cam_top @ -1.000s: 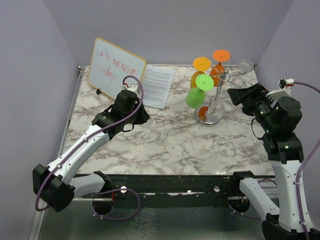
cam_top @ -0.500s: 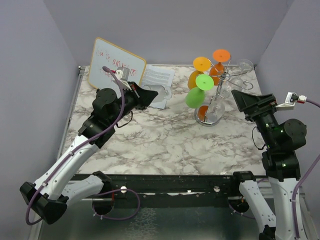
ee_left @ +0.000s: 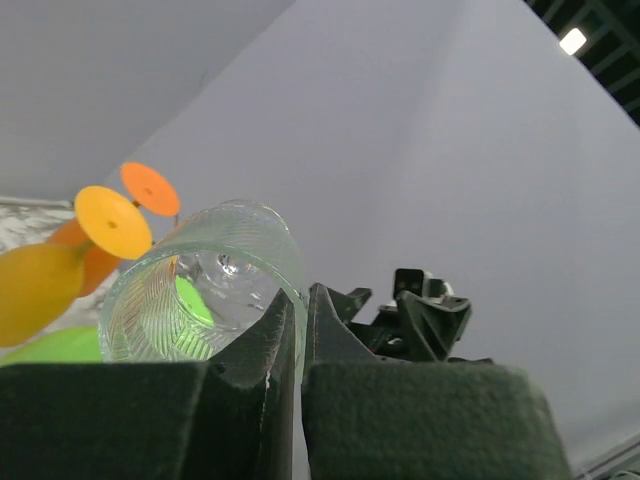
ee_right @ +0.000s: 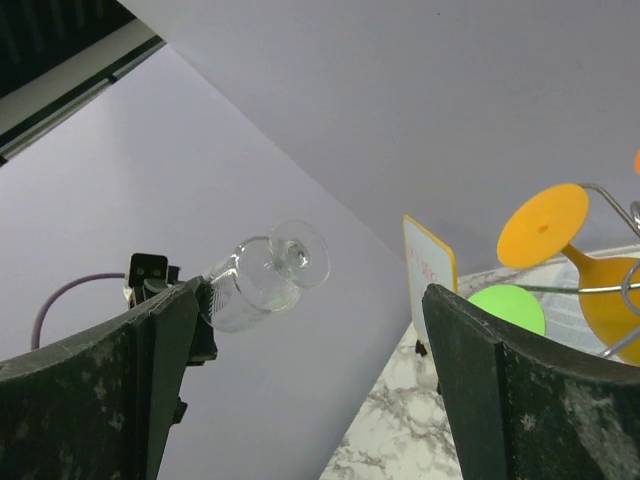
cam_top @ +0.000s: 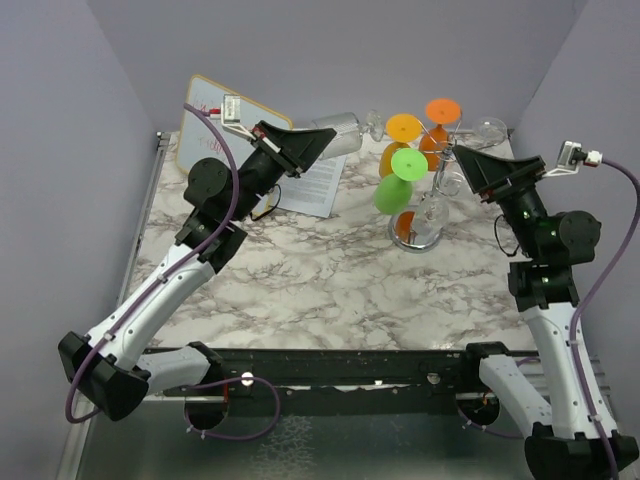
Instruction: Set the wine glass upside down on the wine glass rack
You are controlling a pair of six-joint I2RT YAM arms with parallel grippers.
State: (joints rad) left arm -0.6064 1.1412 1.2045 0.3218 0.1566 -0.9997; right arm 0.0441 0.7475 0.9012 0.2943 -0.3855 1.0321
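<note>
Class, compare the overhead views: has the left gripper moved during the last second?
Yes. The left gripper, holding the wine glass, has moved up the image, level with the whiteboard, and nearer the wine glass rack.

Place: a robotics lab test cell, not a home. Your evidence: plain lavender panels (cam_top: 60,150) close in three sides of a marble-patterned table (cam_top: 330,290). The left arm (cam_top: 170,290) and right arm (cam_top: 560,320) are bolted to a black rail (cam_top: 350,362) at its near edge, with purple cables (cam_top: 228,170) looped along them. A whiteboard (cam_top: 200,115) with red scribble and a printed sheet (cam_top: 318,188) sit at the back. Overhead — a strip light (ee_left: 573,40) among dark ceiling beams.
</note>
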